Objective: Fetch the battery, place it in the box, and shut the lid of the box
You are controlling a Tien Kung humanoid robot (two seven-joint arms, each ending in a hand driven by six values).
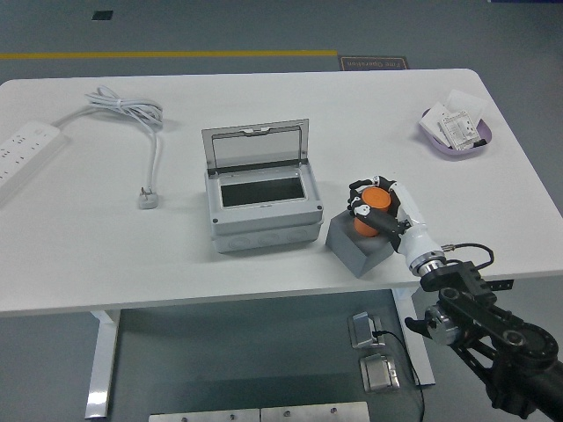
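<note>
An orange cylindrical battery (pixel 373 205) stands upright on a dark grey block (pixel 356 245) right of the box. My right hand (pixel 376 208), white with black fingertips, is curled around the battery from the right. The grey box (pixel 262 211) sits mid-table with its clear lid (pixel 256 145) standing open at the back, and its inside looks dark and empty. My left arm is out of view.
A white power strip (pixel 25 150) lies at the far left, its cable and plug (pixel 149 195) trailing toward the box. A purple dish (pixel 457 132) with white packets sits at the back right. The table's near edge (pixel 264 299) runs just below the block.
</note>
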